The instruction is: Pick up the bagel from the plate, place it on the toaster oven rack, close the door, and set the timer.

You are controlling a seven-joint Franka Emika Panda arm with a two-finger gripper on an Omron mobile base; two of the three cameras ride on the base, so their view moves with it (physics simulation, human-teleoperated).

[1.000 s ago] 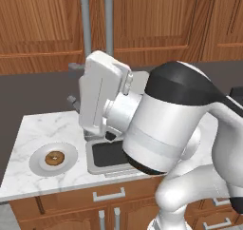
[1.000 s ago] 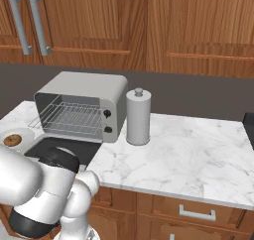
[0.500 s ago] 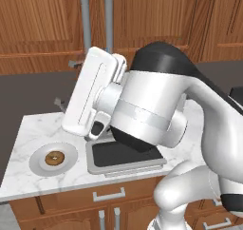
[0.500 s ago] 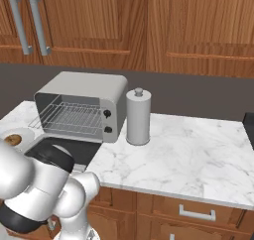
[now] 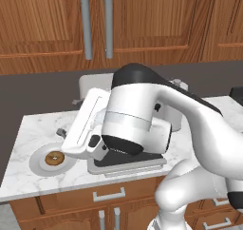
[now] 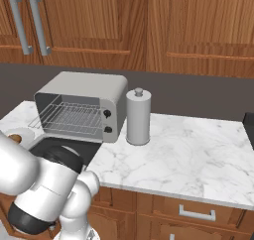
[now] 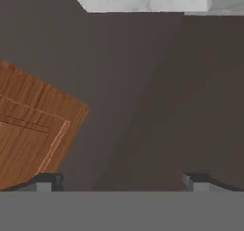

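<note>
1. Far left on the marble counter [image 5: 33, 129] sits the plate [image 5: 39, 165], light grey with a smooth rim. The bagel [image 5: 54, 158] lies on it, a small golden-brown ring, a little right of the plate's middle in the left base view.
2. From the right base view I see only an edge of the plate [image 6: 26, 133] and a sliver of the bagel [image 6: 15, 138] past my own white shoulder.
3. My hand hangs just right of the plate, above the counter; its white housing overlaps the plate's right rim in the left base view. I cannot tell from there whether anything touches.
4. My pincer [image 7: 123, 179] stands wide, nothing between the tips; the two dark fingertips [image 7: 47, 180] sit far apart at the bottom of the hand view. That view looks on a dark wall, a corner of wood cabinet and a strip of marble.
5. Next rightward, the door [image 6: 79, 150] of the toaster oven [image 6: 89, 85] lies folded down flat over the counter edge, dark glass up.
6. The toaster oven rack [image 6: 67, 117] is in the open cavity, its thin wire grid bare.
7. Two dark knobs [image 6: 106, 114] sit on the oven's right front panel.
8. Just beside the oven, to its right, a grey canister [image 6: 138, 116] with a knobbed lid stands upright.
</note>
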